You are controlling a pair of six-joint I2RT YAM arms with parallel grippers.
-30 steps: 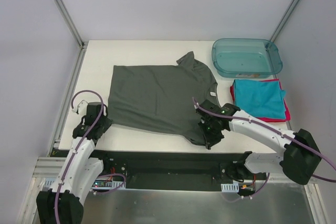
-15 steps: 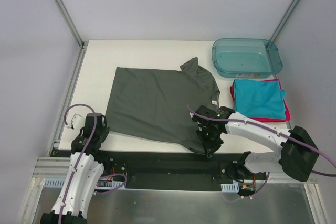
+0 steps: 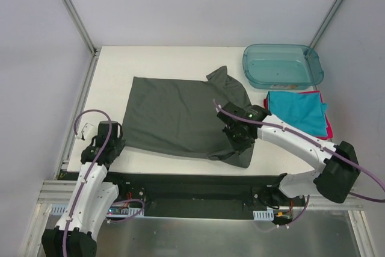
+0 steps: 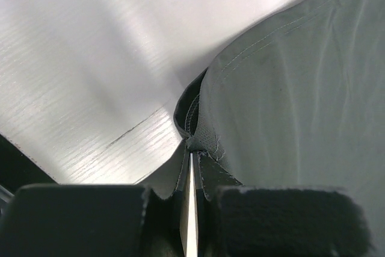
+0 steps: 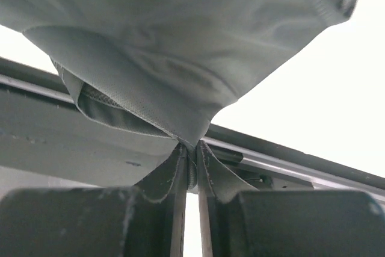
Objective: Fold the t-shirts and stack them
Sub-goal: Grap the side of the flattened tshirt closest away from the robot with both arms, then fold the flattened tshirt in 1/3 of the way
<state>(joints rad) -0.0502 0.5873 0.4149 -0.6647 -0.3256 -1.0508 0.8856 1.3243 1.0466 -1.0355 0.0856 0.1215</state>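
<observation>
**A:** Quick one: how does the grey tee [image 3: 174, 112] sit relative to the grippers before the fold?

**B:** It's spread on the table [image 3: 156, 64] with its long axis running left to right, hem end on the left and collar end on the right. Both grippers are on its near edge, so the whole body of the shirt lies away from them, toward the far side. I'd guess the fold goes that way, near edge carried over to the far edge.

**A:** Which arm's closer?

**B:** Each has its own end. The left gripper [image 4: 191, 148] is at the near left corner, low on the table. The right gripper [image 5: 190, 148] is at the near right end, where the cloth is bunched and looks raised a bit.

**A:** Jaws?

**B:** Both are clamped tight, each with a pinch of grey fabric between the fingers. Nothing else is in them.

**A:** And the other shirts?

**B:** The teal tee [image 3: 295, 111] is folded on top of the red-pink tee [image 3: 307, 137], just right of the grey one and in front of the tub [image 3: 283, 64].
</observation>
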